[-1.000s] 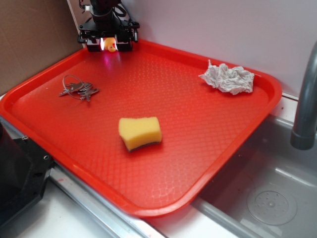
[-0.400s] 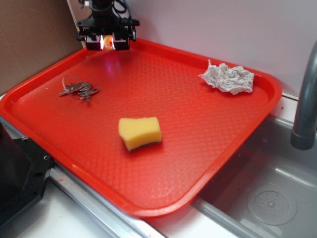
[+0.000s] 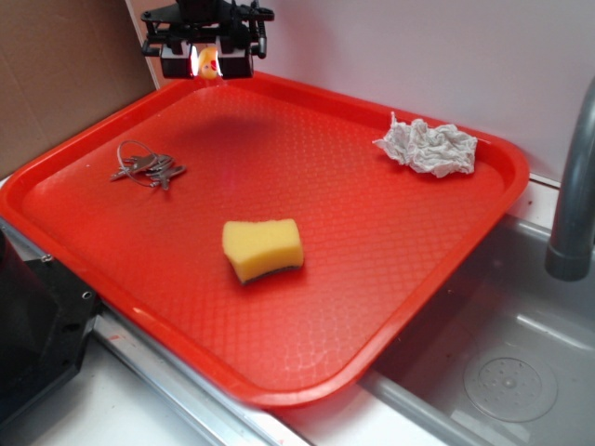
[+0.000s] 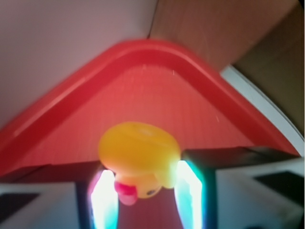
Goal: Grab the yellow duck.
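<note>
Yellow duck (image 4: 139,160) sat pinched in my claw (image 3: 207,63), jaws closed tight on its sides. I held it clear above the red tray's (image 3: 372,307) far corner, well apart from the sponge (image 3: 263,248).

Pale wall (image 3: 446,56) behind, brown cardboard panel (image 3: 56,74) left, steel sink (image 3: 502,362) and grey faucet (image 3: 572,186) right.

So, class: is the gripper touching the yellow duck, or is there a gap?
Touching. The wrist view shows the yellow duck pinched between the gripper fingers, both pressed against its sides, above the red tray.
</note>
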